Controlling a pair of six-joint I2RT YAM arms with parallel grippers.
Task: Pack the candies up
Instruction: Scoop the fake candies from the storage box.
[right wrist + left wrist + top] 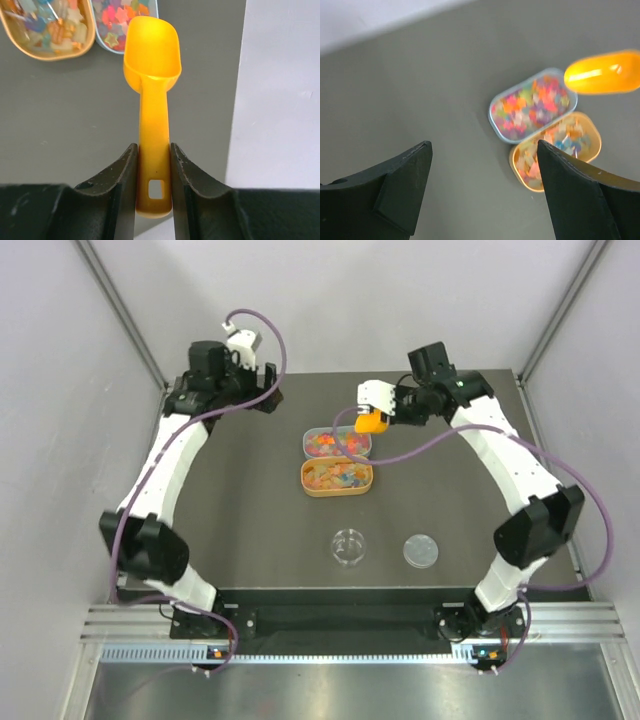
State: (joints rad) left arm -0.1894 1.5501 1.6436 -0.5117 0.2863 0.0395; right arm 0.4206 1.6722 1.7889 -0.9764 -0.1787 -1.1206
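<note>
The candies fill two small oblong trays mid-table: bright star-shaped ones in a blue-grey tray (337, 443), paler ones in an orange tray (338, 478). My right gripper (388, 414) is shut on the handle of an orange plastic scoop (370, 422). It holds the scoop in the air just beyond the blue-grey tray's right end. In the right wrist view the scoop bowl (151, 50) is empty, the gripper (153, 150) clamps the handle, and the candies (117, 17) lie ahead. My left gripper (262, 390) is open and empty at the far left; its wrist view (484, 147) shows both trays of candies (534, 105).
A small clear round cup (349, 546) and its round lid (421, 551) sit near the table's front edge. Grey walls enclose the table on the left, right and back. The table's far edge (239, 100) runs close beside the scoop.
</note>
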